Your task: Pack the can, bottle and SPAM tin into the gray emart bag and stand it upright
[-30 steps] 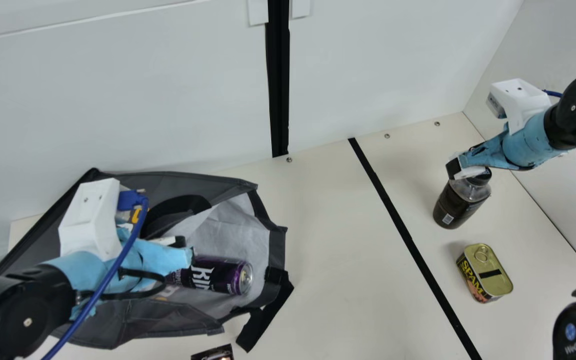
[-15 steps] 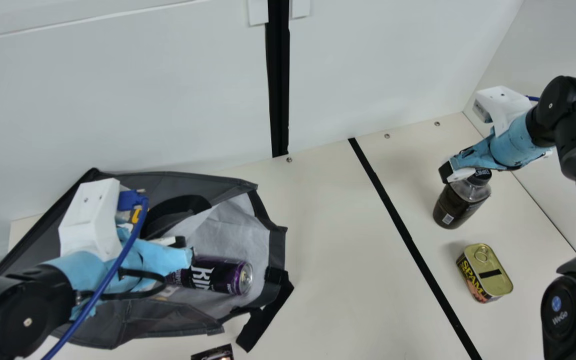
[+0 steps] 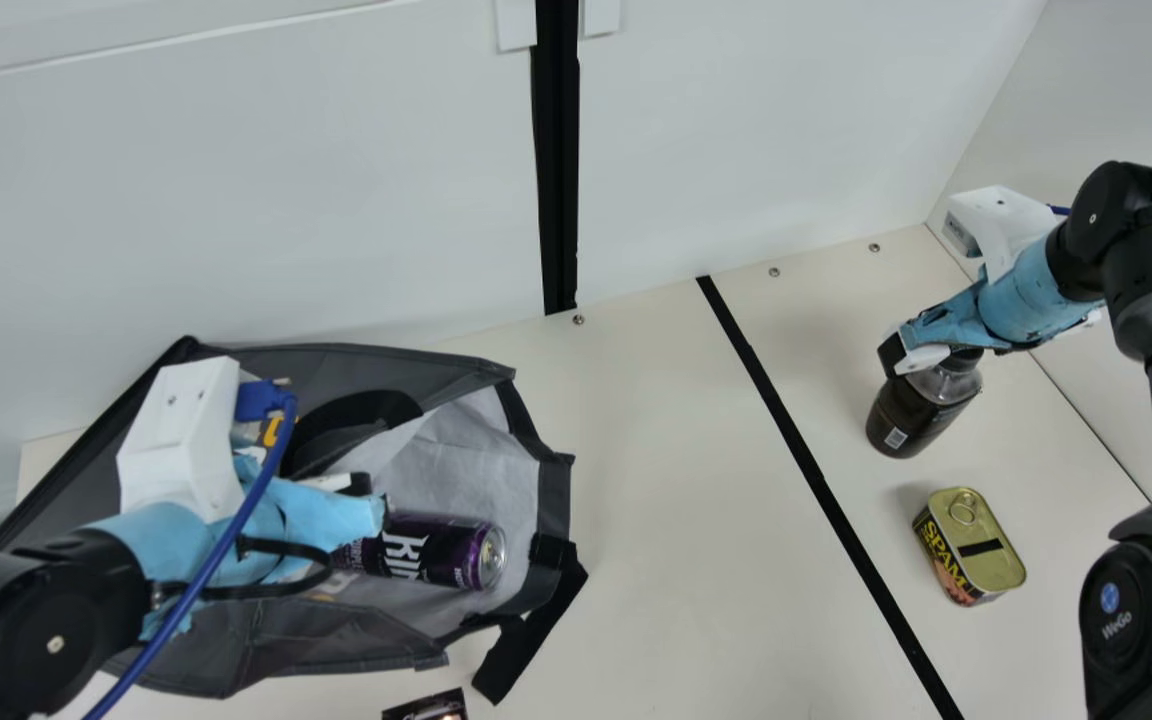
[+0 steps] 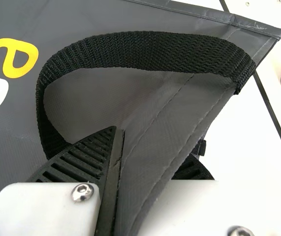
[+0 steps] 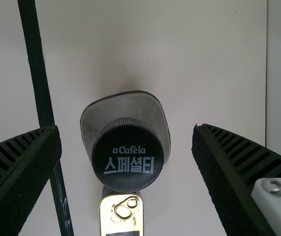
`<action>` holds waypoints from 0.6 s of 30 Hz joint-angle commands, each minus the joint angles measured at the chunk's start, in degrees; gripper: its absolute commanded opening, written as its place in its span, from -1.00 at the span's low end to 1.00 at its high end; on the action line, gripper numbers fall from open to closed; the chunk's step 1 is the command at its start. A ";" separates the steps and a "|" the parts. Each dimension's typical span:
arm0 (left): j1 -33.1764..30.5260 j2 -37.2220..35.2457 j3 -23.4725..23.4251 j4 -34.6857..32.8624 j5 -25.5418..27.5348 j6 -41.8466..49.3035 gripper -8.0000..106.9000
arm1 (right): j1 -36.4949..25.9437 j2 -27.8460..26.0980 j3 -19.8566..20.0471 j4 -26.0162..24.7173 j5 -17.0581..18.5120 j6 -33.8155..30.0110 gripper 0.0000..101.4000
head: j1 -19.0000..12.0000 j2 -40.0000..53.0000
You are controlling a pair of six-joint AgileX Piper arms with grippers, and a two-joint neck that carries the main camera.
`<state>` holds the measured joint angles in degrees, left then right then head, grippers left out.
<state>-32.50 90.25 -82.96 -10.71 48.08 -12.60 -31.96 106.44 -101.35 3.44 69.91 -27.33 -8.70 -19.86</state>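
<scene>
And here's the right gripper (image 5: 126, 129), spread wide, with the cap (image 5: 127, 157) of the upright bottle (image 3: 920, 412) lined up between its fingers, while the left gripper (image 4: 154, 142) pinches the gray bag (image 4: 179, 120).

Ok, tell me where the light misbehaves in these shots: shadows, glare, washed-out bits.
Main view: mostly even light, a soft shadow beside the tin. Left wrist view: the table is washed out to near white. Right wrist view: bright glare off the tin's top, and a faint, soft shadow on the table by the bottle.
</scene>
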 commanded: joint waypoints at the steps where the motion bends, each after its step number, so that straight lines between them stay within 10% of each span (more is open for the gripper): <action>1: 0.00 0.00 0.00 0.00 0.00 0.00 -1.00 | -0.02 -0.22 0.17 -0.05 -0.01 0.17 0.87 | -1.30 -0.14; 12: 0.00 0.00 0.00 0.00 0.00 0.00 -1.00 | 0.36 -1.38 1.28 -0.51 -0.01 0.94 0.87 | -1.30 -0.14; 18: 0.00 0.00 0.00 0.00 0.00 0.00 -1.00 | 0.76 -1.71 1.53 -0.61 -0.01 1.44 0.08 | -1.30 -0.14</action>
<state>-32.50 90.25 -82.96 -10.71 48.08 -12.60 -31.22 104.68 -99.85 2.79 69.89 -25.96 -8.70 -19.86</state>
